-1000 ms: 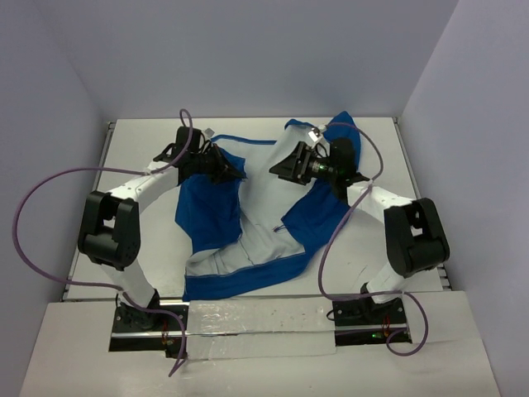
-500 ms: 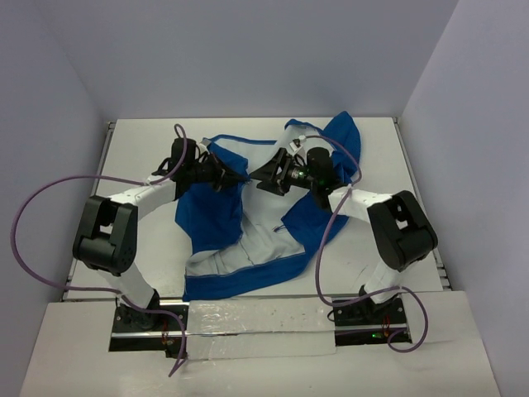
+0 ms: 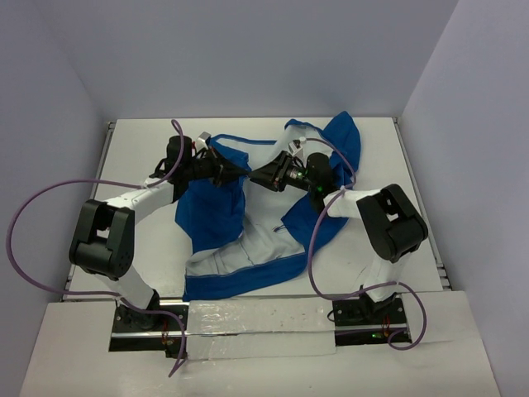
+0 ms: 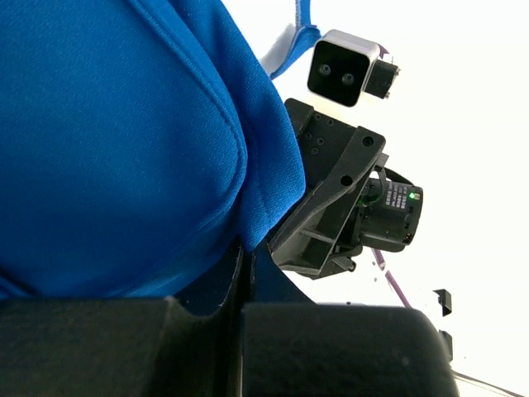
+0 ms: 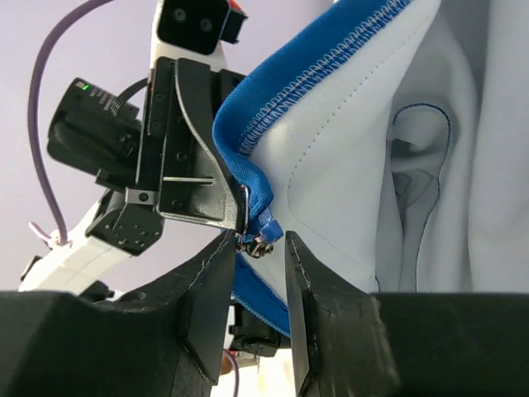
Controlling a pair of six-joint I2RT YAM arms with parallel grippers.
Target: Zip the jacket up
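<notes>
Top external and wrist views show you this: your left gripper is clamped on the blue front edge of the jacket, which lies spread open on the table, while your right gripper holds its fingers narrowly parted either side of the zipper pull, not pinching it.

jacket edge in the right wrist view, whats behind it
The left pincer, clamped on the jacket edge, its camera above. The fabric hides where it grips. The zipper pull hangs below, between the fingers of the right pincer.
</notes>
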